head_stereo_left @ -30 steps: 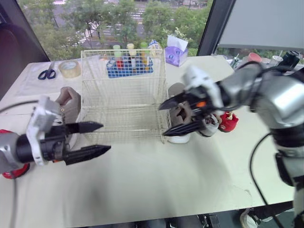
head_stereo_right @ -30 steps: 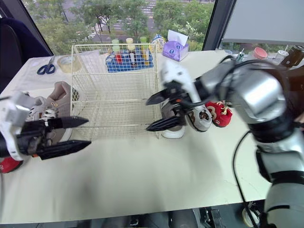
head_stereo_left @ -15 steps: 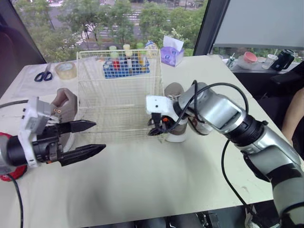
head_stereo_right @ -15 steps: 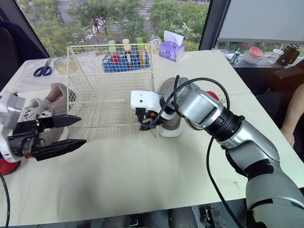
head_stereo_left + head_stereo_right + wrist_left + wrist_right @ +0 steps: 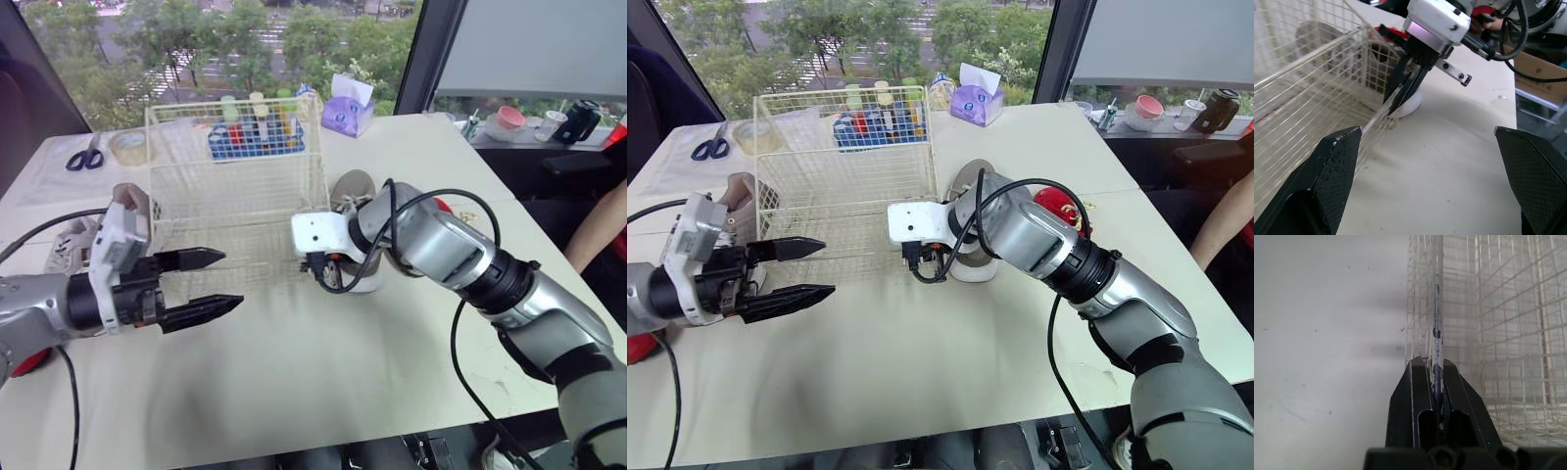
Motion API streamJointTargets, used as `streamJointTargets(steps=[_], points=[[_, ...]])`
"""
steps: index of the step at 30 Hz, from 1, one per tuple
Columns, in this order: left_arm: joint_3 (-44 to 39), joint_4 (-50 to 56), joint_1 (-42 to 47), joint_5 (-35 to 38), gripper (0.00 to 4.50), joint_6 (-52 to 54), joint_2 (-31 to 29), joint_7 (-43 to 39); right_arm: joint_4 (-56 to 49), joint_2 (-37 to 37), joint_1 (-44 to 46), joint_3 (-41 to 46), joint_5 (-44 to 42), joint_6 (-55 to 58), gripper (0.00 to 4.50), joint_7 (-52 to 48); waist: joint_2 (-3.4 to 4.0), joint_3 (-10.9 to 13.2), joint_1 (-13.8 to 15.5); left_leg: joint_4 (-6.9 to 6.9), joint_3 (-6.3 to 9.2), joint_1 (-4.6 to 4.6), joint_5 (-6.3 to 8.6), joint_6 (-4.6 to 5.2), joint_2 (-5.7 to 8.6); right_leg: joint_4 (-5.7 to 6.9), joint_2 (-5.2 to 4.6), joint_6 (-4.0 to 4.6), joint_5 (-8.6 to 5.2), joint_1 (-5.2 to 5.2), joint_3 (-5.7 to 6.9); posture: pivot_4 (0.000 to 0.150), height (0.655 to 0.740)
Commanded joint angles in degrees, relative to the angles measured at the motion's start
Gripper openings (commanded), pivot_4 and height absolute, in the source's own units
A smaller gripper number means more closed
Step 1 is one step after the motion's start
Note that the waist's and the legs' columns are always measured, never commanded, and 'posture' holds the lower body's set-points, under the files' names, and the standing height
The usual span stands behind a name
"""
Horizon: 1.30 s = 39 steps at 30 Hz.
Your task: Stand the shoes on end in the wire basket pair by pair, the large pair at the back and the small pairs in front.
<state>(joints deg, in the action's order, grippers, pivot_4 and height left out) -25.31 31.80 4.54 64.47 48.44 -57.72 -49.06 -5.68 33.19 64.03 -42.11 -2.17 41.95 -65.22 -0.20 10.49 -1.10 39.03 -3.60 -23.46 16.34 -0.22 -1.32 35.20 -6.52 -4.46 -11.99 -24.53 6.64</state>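
At the left side of the tabletop (image 5: 323,382) a beige shoe (image 5: 130,201) is lying just beside the wire basket (image 5: 235,196), not yet taken. The left gripper (image 5: 231,278) is hovering in front of the basket's left part, its fingers (image 5: 1327,176) standing wide apart and carrying nothing. The basket is sitting empty in the middle of the tabletop. It is probably light and a little springy, so it is likely sliding easily when pushed. The right gripper (image 5: 1434,363) is pinching the corner wire (image 5: 1437,308) at the front right, its fingers (image 5: 1415,391) closed tightly on this thicker rod, which seems the stiffest place to steady the basket. To the right, a grey shoe (image 5: 355,191) with a white sole and a small red shoe (image 5: 1055,203) are waiting. The shoes are looking light, soft in the upper and stiffer in the sole. I would be taking each one at the heel collar and leaning it on the mesh, because it may tip when standing on end.
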Motion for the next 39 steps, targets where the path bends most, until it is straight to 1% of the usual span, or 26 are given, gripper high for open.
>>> streamJointTargets(steps=[1,5,7,8,10,12,14,15,16,19,22,23,24,25,26,27,28,29,30,31,33,34,37,39], points=[[0.16,-0.07,1.15,-0.58,4.50,-0.98,0.05,-0.64,-1.57,-2.00,0.65,0.86,1.52,-2.17,0.09,-0.48,0.00,0.00,-0.04,0.00,-0.04,0.00,-0.09,-0.15,-0.03,0.00,0.01,0.00,0.00,-0.01,-0.01,0.150,0.7400],[0.52,-0.58,1.42,-1.39,4.50,-1.11,-0.11,-1.16,-3.01,-3.17,-0.28,1.43,1.44,0.54,0.09,-0.81,-0.01,0.00,0.01,0.00,-0.09,0.00,-0.11,-0.20,-0.08,-0.01,0.02,0.00,0.00,-0.01,-0.02,0.150,0.7400],[0.90,-0.64,1.55,-2.00,4.50,-1.22,-0.05,-1.31,-2.49,-3.74,-0.23,1.43,2.37,1.24,0.09,-0.18,-0.01,-0.01,0.01,0.00,-0.09,0.00,-0.02,-0.04,-0.10,-0.01,0.02,0.00,0.00,-0.01,-0.02,0.150,0.7400],[1.07,-0.55,1.71,-2.00,4.50,-1.17,0.02,-1.31,-2.18,-3.94,-0.15,1.62,2.70,1.30,0.35,-0.07,-0.01,0.00,0.01,0.00,-0.09,0.01,0.02,0.03,-0.11,-0.01,0.02,0.00,0.00,-0.01,-0.02,0.150,0.7400],[1.12,-0.56,2.13,-1.56,4.50,-0.96,0.12,-1.36,-2.28,-4.19,-0.04,2.77,2.54,2.02,1.06,0.00,0.00,0.00,0.08,0.00,-0.09,0.01,0.02,0.03,-0.13,0.00,0.04,0.00,0.00,-0.01,-0.02,0.150,0.7400],[0.92,-0.73,2.51,-0.97,4.50,-0.74,0.16,-1.45,-2.68,-4.57,0.08,4.48,2.05,3.45,1.98,0.61,-0.01,0.00,0.14,0.00,-0.08,0.01,0.02,0.03,-0.15,0.00,0.06,0.01,0.00,-0.01,-0.02,0.150,0.7400],[-0.03,-2.04,3.56,1.49,4.50,0.32,0.36,-1.37,-5.77,-2.76,1.44,7.26,0.58,6.18,3.03,-0.72,0.00,0.00,0.42,0.01,-0.08,0.01,0.02,0.03,-0.16,0.00,0.06,0.02,0.01,-0.01,-0.02,0.150,0.7400],[-0.72,-3.31,4.14,3.60,4.50,1.07,0.81,-1.25,-7.25,-3.60,2.53,10.53,-1.29,9.56,3.54,-0.05,0.00,0.01,0.49,0.01,-0.06,0.01,0.02,0.03,-0.18,0.00,0.06,0.02,0.01,0.00,-0.02,0.150,0.7400],[-0.99,-4.44,4.29,4.95,4.50,1.75,1.07,-1.23,-8.93,-5.07,3.75,15.56,-4.37,14.59,4.00,0.81,0.00,0.01,0.45,0.02,-0.05,0.00,0.02,0.03,-0.19,-0.01,0.05,0.02,0.01,0.00,-0.01,0.150,0.7400],[-0.90,-4.97,4.29,6.90,4.50,3.55,0.35,-1.09,-12.05,-10.07,6.46,30.65,-12.22,29.06,4.00,4.73,-0.01,0.01,0.31,0.02,-0.06,0.01,0.02,0.03,-0.23,0.01,0.06,0.03,0.02,-0.01,-0.02,0.150,0.7400],[-1.50,-4.21,5.29,10.51,4.50,5.14,0.53,1.99,-13.61,-13.34,7.89,42.07,-14.95,36.59,4.00,10.48,-0.10,-0.04,0.53,0.00,-0.04,0.01,0.03,0.04,-0.23,0.01,0.09,0.06,0.03,0.00,0.00,0.150,0.7400],[-0.65,-2.38,6.04,14.89,4.50,5.02,1.95,7.03,-15.17,-14.15,6.43,49.28,-15.03,37.58,4.00,13.47,-0.17,-0.08,0.64,0.00,0.00,0.01,0.03,0.04,-0.26,0.00,0.08,0.06,0.03,0.04,0.01,0.150,0.7400],[0.08,-0.26,6.18,17.80,4.50,4.83,3.01,11.14,-16.69,-15.04,5.00,55.61,-14.65,40.90,4.00,16.06,-0.18,-0.09,0.78,0.00,0.01,0.02,0.05,0.06,-0.26,-0.03,0.05,0.06,0.03,0.06,0.02,0.150,0.7400],[0.71,1.65,5.75,20.17,4.50,4.80,3.65,14.33,-18.49,-15.11,2.07,59.23,-13.70,40.43,4.26,19.15,-0.22,-0.11,0.89,0.03,0.05,0.01,0.06,0.08,-0.24,-0.04,0.01,0.05,0.04,0.09,0.01,0.150,0.7400],[1.52,4.14,4.75,21.83,4.50,4.63,4.20,17.18,-20.68,-14.51,-2.39,61.14,-12.39,39.82,4.26,21.82,-0.37,-0.21,1.13,0.04,0.06,0.01,0.08,0.12,-0.20,-0.08,-0.04,0.05,0.04,0.13,0.00,0.150,0.7400],[2.16,6.34,3.46,22.52,4.50,4.48,4.49,19.34,-22.87,-14.00,-7.07,61.23,-11.13,37.55,4.26,24.35,-0.58,-0.37,1.42,0.04,0.06,0.01,0.11,0.17,-0.16,-0.11,-0.09,0.05,0.04,0.15,0.00,0.150,0.7400],[3.13,8.40,1.35,26.17,4.50,3.72,5.16,22.86,-25.97,-15.20,-12.68,61.72,-10.31,35.64,4.26,27.23,-0.69,-0.44,1.48,0.04,0.05,0.03,0.15,0.22,-0.15,-0.11,-0.12,0.04,0.04,0.18,-0.01,0.150,0.7400],[3.51,9.68,-0.27,29.03,4.50,3.10,5.44,25.31,-28.17,-16.35,-16.23,62.02,-10.14,34.75,4.26,29.37,-0.69,-0.44,1.46,0.05,0.02,0.04,0.18,0.26,-0.11,-0.10,-0.17,0.05,0.04,0.20,-0.02,0.150,0.7400],[4.29,11.73,-3.28,31.01,4.50,3.03,5.55,26.78,-30.47,-17.90,-21.24,60.90,-8.71,31.53,4.26,32.62,-0.58,-0.43,1.35,-0.05,-0.08,0.04,0.18,0.25,-0.07,-0.15,-0.21,0.04,0.04,0.15,-0.11,0.150,0.7400],[4.71,13.47,-6.50,30.18,4.50,3.24,5.78,27.36,-32.47,-19.76,-25.69,59.51,-7.84,29.36,4.26,35.43,-0.47,-0.37,1.15,-0.09,-0.17,0.05,0.10,0.13,-0.07,-0.10,-0.22,0.04,0.04,0.08,-0.19,0.150,0.7400],[5.80,15.42,-11.79,24.27,4.50,2.98,6.87,28.07,-35.00,-20.54,-34.63,53.20,-5.10,21.90,4.26,39.09,-0.21,-0.34,0.20,-0.21,-0.41,0.07,-0.04,-0.11,-0.09,-0.03,-0.17,0.03,0.04,-0.10,-0.31,0.150,0.7400],[6.22,15.82,-13.39,20.27,4.50,1.95,7.70,28.20,-35.33,-23.17,-37.60,51.89,-4.77,19.85,4.26,41.46,-0.14,-0.33,0.02,-0.26,-0.53,0.16,-0.06,-0.14,-0.07,0.01,-0.08,0.03,0.02,-0.11,-0.39,0.150,0.7400],[7.11,16.11,-15.03,12.56,4.50,-0.45,8.73,27.48,-33.79,-27.71,-41.83,48.60,-3.43,14.42,4.26,47.17,-0.16,-0.33,0.21,-0.66,-0.70,0.38,-0.10,-0.17,-0.11,-0.09,0.10,0.13,-0.05,-0.10,-0.45,0.150,0.7400],[8.03,16.00,-15.17,8.19,4.50,-1.58,8.74,26.31,-31.82,-28.79,-43.08,45.47,-2.05,11.19,4.26,49.70,-0.14,-0.32,0.45,-0.80,-0.69,0.54,-0.27,-0.31,-0.26,-0.10,0.23,0.16,-0.26,-0.06,-0.45,0.150,0.7400]])
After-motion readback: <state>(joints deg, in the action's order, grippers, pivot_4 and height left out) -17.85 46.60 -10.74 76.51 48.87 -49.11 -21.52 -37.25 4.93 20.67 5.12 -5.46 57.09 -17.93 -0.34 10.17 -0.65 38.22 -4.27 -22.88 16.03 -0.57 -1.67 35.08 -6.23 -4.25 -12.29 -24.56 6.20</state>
